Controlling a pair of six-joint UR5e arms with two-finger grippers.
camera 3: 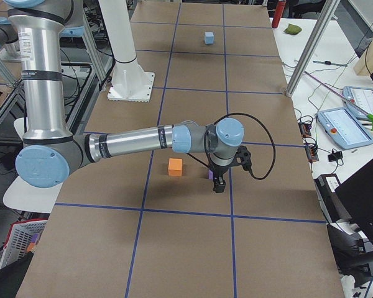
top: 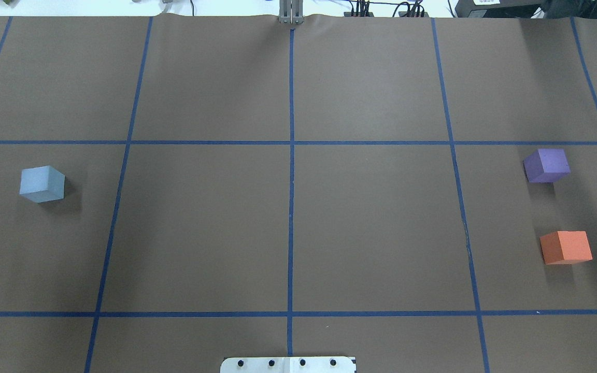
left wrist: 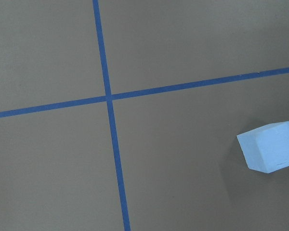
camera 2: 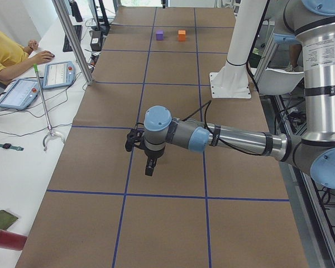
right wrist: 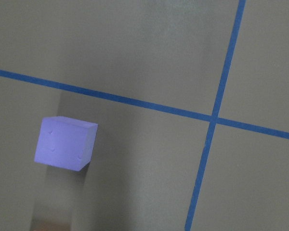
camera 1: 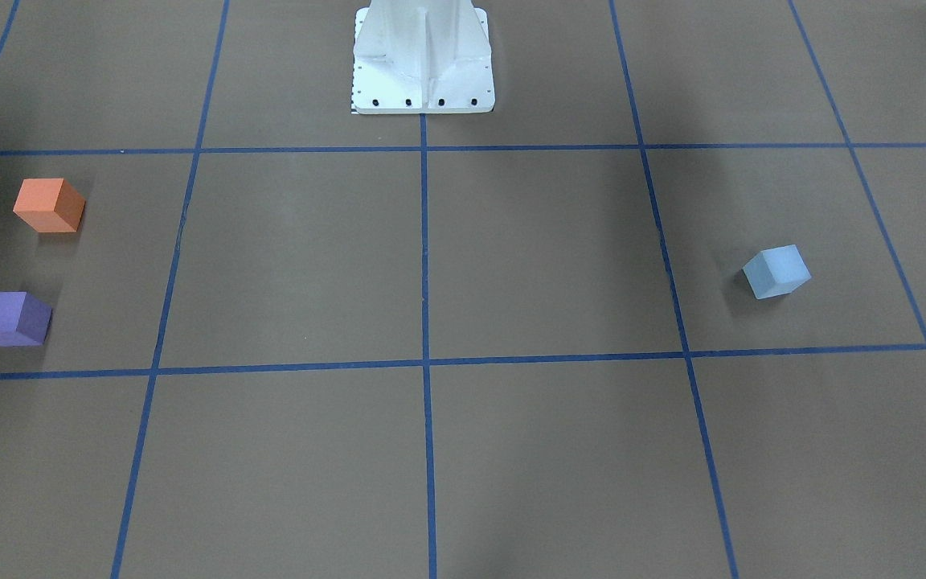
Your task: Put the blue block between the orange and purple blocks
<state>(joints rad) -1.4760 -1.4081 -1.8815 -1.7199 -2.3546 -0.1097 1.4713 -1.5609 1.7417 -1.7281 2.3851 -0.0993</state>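
1. while both arms reach out over the brown paper-covered table point(top: 205, 228), the light blue foam block point(top: 42, 184) sits alone on the robot's left side of it, in the middle row of squares marked by the blue tape grid lines point(top: 291, 207).
2. the orange foam block point(top: 566, 247) and the purple foam block point(top: 546, 165) lie on the robot's right side, well apart from the blue block. the purple one is farther from the robot and the orange one nearer, with a bare gap of paper between them.
3. each of the three blocks rests flat on a face, turned a little askew to the tape, and none touches a line.
4. the left gripper point(camera 2: 151, 166) shows only in the side view from the robot's left end, where it points down above the paper. whether its fingers are apart or together i cannot tell. its wrist camera looks down on the blue block at the right edge of the picture, near a crossing of tape lines.
5. the right gripper point(camera 3: 219, 184) shows only in the side view from the robot's right end. it points down just beside the purple block, which is mostly hidden behind it there, and the orange block lies close by. i cannot tell whether it is parted or closed. its wrist camera sees the purple block at lower left.
6. the white metal robot pedestal point(camera 1: 423, 56) stands at the middle of the robot's edge of the table.
7. a person in a yellow shirt point(camera 2: 5, 53) sits at the white side bench across from the robot, with a grey teach pendant point(camera 2: 58, 74) lying there.
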